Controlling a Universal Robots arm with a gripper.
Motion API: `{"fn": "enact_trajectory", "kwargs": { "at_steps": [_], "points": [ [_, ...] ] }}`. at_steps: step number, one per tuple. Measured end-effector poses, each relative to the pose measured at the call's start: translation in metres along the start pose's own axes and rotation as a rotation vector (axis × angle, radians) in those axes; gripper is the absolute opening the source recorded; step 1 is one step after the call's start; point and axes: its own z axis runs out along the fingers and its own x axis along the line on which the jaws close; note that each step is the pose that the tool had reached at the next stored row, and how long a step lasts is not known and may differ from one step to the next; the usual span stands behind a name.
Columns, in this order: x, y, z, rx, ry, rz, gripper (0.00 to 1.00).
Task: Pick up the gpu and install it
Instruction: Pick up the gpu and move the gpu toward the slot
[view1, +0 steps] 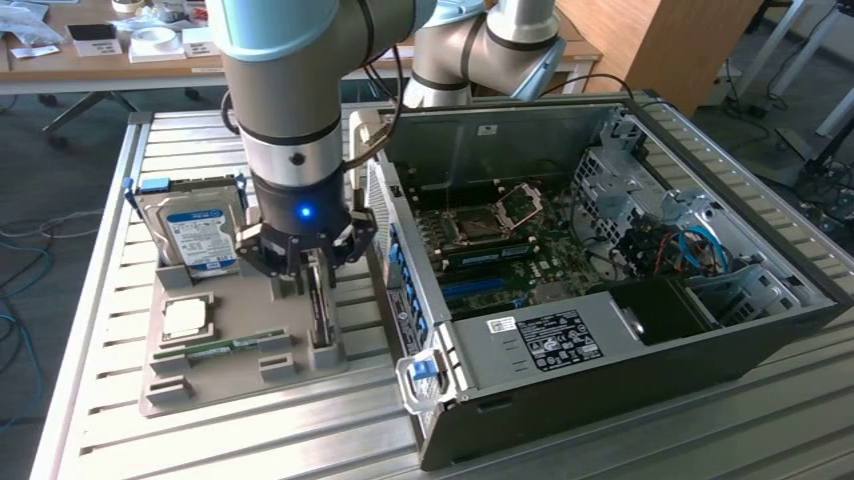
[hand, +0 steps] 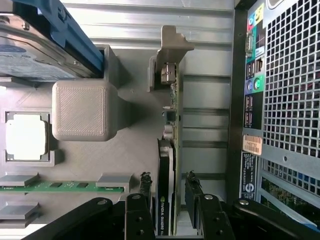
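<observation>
Gripper (hand: 168, 181), jaws apart, astride gpu (hand: 164, 162)

Hard drive (view1: 196, 232) upright at grey tray's (view1: 214, 388) far corner. Chip (view1: 184, 318), green memory stick (view1: 222, 348) on its long edge in tray holders. Open computer case (view1: 641, 390) on bench (view1: 80, 400).

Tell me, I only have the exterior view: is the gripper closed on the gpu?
Observer: No. The wrist view shows the gripper open, straddling the gpu with a gap on each side.
Operator: How does the card sit?
Observer: On edge in the gray holder, bracket end slotted farthest from the gripper.
Operator: Which way does it face?
Observer: Dark cooler side toward the memory stick, green board toward the computer case.
</observation>
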Motion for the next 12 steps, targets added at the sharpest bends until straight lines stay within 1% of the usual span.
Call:
{"fn": "enact_trajectory", "kwargs": {
  "at_steps": [12],
  "points": [
    [0.002, -0.0005, 0.0124, 0.0000, 0.0001, -0.003, 0.41]
  ]
}}
